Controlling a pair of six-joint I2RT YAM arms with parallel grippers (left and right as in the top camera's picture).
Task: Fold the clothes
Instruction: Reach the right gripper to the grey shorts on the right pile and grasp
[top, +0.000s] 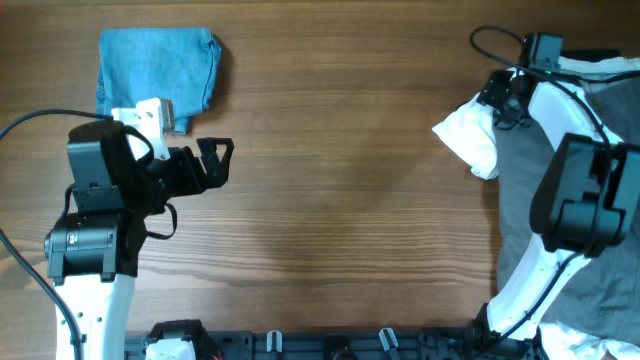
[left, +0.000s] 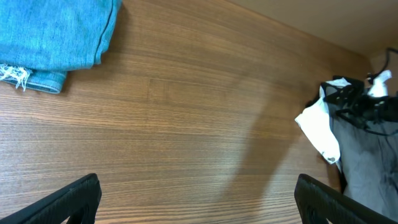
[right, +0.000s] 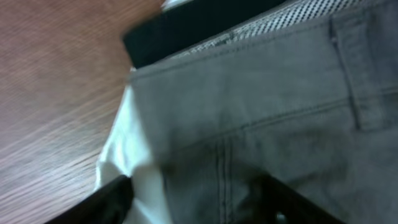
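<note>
The mid-grey shorts (top: 518, 200) lie crumpled in a pile at the table's right edge. They also show in the left wrist view (left: 367, 168). They fill the right wrist view (right: 261, 106), where a seam and a belt loop show. My right gripper (top: 505, 95) is open and right down at the shorts near the pile's far end. Its fingers (right: 193, 183) straddle the seam, one over the white cloth and one over the grey fabric. My left gripper (top: 218, 160) is open and empty above bare wood at the left, its fingers (left: 198, 186) spread wide.
A folded light-blue denim piece (top: 160, 70) with a frayed hem (left: 50, 37) lies at the far left corner. A white garment (top: 470, 135) sticks out of the pile's left side (right: 134, 162). A black garment (right: 186, 31) lies beside the shorts' waistband.
</note>
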